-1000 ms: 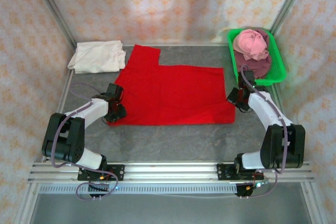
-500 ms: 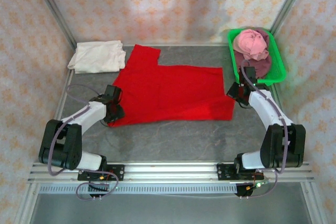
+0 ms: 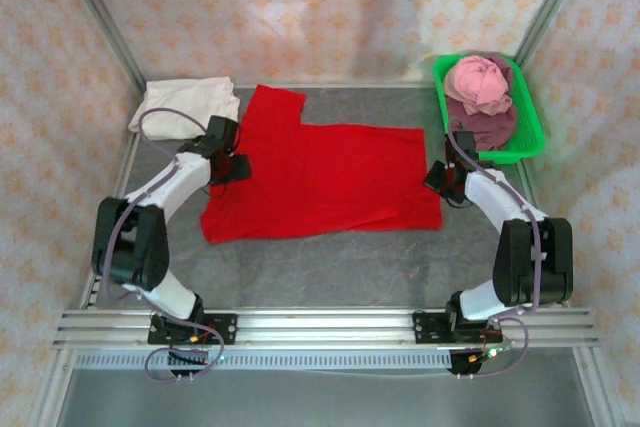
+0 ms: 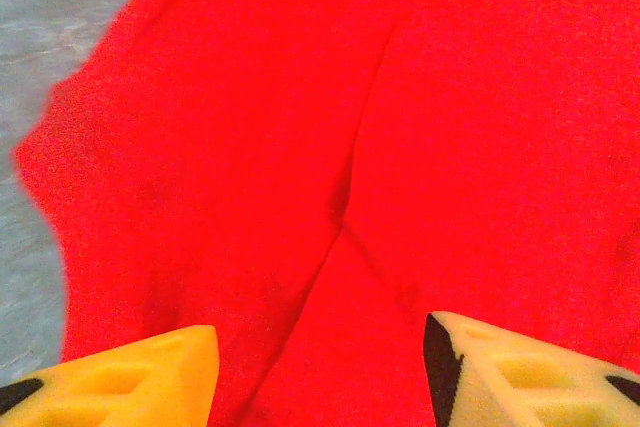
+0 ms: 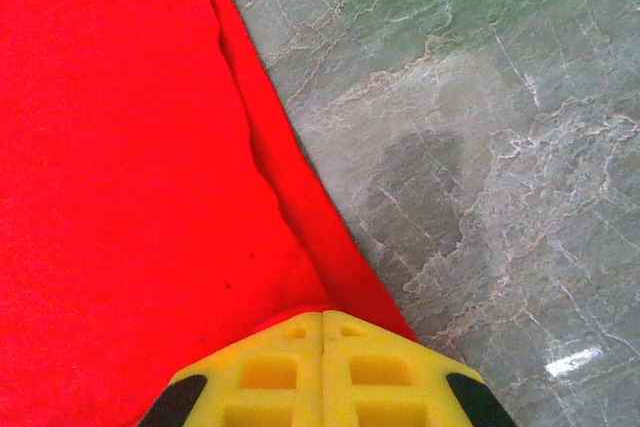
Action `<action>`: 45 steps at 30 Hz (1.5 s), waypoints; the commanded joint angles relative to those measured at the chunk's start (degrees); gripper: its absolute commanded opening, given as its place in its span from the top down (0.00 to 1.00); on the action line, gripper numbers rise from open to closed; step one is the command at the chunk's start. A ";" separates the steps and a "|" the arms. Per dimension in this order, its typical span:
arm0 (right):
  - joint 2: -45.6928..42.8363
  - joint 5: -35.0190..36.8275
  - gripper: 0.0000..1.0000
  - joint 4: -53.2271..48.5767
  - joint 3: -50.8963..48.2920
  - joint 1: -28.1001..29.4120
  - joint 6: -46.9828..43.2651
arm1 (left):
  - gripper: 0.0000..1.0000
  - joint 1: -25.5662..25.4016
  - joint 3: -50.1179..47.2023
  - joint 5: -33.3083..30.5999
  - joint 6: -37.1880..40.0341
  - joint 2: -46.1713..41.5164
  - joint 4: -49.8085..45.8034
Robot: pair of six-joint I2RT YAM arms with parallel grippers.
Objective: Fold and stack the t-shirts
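White-and-black arms (image 3: 165, 197) trail grey cables (image 3: 143, 123); their fingers (image 5: 275, 372) are yellow blocky wedges.

Maroon t-shirt (image 3: 486, 129) — mostly hidden beneath pink t-shirt (image 3: 478, 82).

Pale floral-patterned walls (image 3: 330, 7), grey marbled tabletop (image 3: 330, 267), aluminium corner posts (image 3: 100, 22), slotted metal rail (image 3: 320, 327) along near edge

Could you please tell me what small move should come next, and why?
Probably lower the open left end effector and close it on the red t-shirt beneath: the right end effector is shut on the shirt's opposite edge, so both could then lift and fold.
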 commanded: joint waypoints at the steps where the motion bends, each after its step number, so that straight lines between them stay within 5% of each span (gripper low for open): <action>1: 0.94 0.34 1.00 1.14 0.25 0.34 0.88 | 0.41 -1.89 4.70 1.08 4.25 4.01 0.95; 13: 0.19 0.71 1.00 0.98 -0.30 0.35 0.90 | 0.43 -1.86 14.47 -5.08 3.60 17.46 -2.87; 16: 0.15 0.98 1.00 0.84 -0.06 0.35 0.80 | 0.50 -1.80 15.97 -3.90 3.89 18.76 -3.40; 21: 0.03 0.76 1.00 0.79 0.11 0.35 1.15 | 0.86 -1.98 16.49 -3.41 3.43 18.44 -3.32; 25: -0.43 1.29 1.00 0.13 0.34 0.35 1.06 | 0.99 -2.00 16.71 -4.43 3.07 16.80 -4.29; 45: -1.25 1.21 1.00 -0.44 1.52 0.35 1.00 | 1.00 -1.02 18.48 -11.20 4.37 9.52 -6.80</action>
